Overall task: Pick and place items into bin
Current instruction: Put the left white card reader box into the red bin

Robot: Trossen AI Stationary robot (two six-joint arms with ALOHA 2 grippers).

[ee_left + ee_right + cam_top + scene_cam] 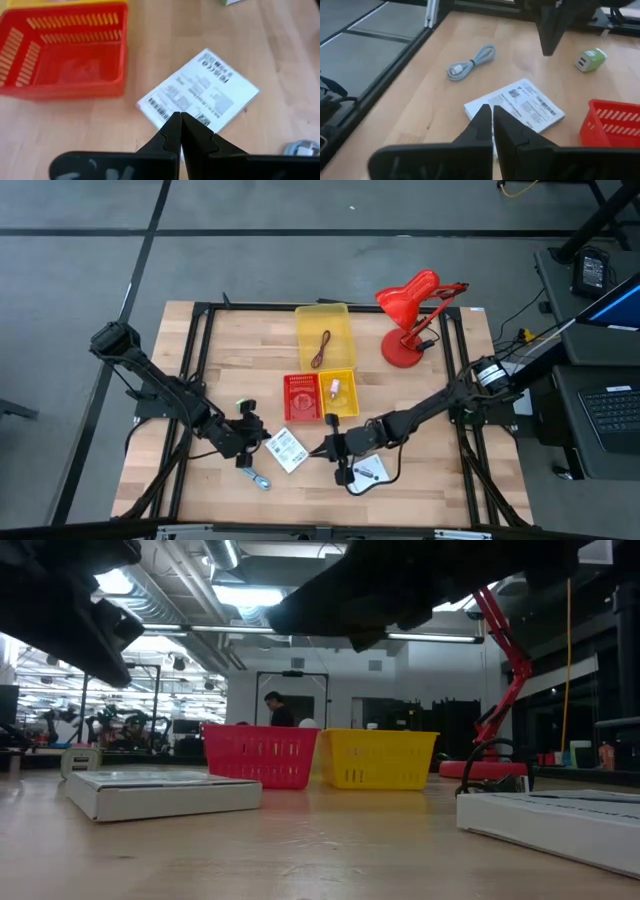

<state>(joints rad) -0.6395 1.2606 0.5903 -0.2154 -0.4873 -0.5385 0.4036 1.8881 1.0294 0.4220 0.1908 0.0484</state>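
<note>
High view gives us the whole table: the left gripper (262,430) and right gripper (320,450) sit low on either side of a white packet (287,450), with a second packet (368,471) under the right arm and a coiled grey cable (258,478) near the table's front edge. Behind them are a red basket (303,397), a small yellow basket (339,388) and a bigger yellow bin (324,335) with a dark red cord (320,348) in it.

The right wrist view gives us the clearest look at the little green-and-white plug (588,59) (just a speck from above). Low view mostly shows the room, baskets and packets, with the grippers as dark shapes along the top.

Both wrist views show fingers pressed together, holding nothing, tips just above the packet's near edge (199,96).
</note>
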